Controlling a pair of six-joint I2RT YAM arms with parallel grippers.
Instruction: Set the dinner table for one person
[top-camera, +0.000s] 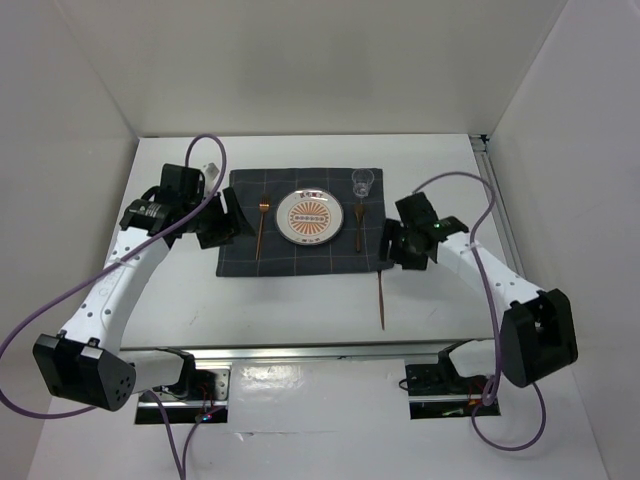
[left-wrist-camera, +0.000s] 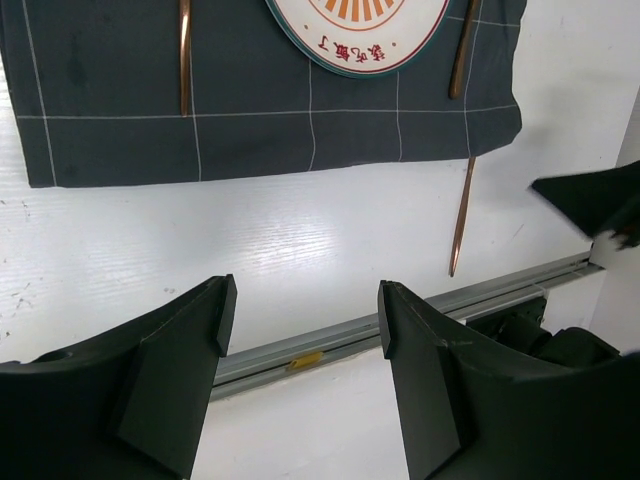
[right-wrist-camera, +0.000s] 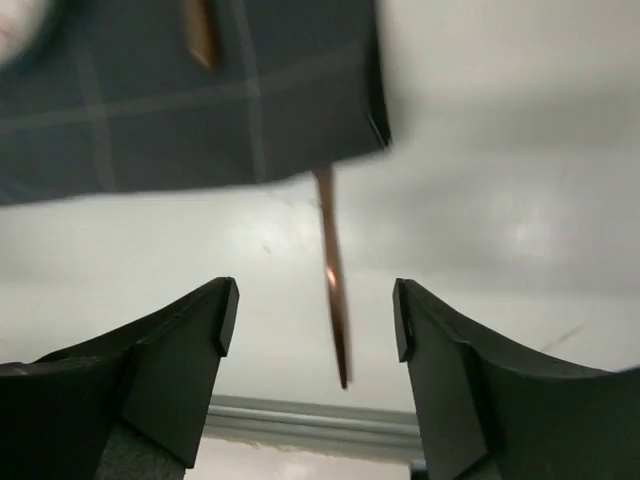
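Note:
The white dinner table (top-camera: 300, 305) carries a dark grey checked mat (top-camera: 300, 255). On the mat lie a patterned plate (top-camera: 311, 216), a copper fork (top-camera: 262, 228) to its left, a copper utensil (top-camera: 359, 222) to its right and a clear glass (top-camera: 363, 181) at the back right. A long copper utensil (top-camera: 381, 295) lies on the bare table, reaching out from the mat's front right corner. My left gripper (top-camera: 220, 224) is open and empty over the mat's left edge. My right gripper (top-camera: 391, 245) is open and empty above that long utensil (right-wrist-camera: 333, 280), not touching it.
A metal rail (top-camera: 320, 350) runs along the table's near edge and shows in the left wrist view (left-wrist-camera: 400, 322). White walls enclose the table on three sides. A small white part (top-camera: 212, 167) sits on my left arm's wrist. Purple cables loop from both arms.

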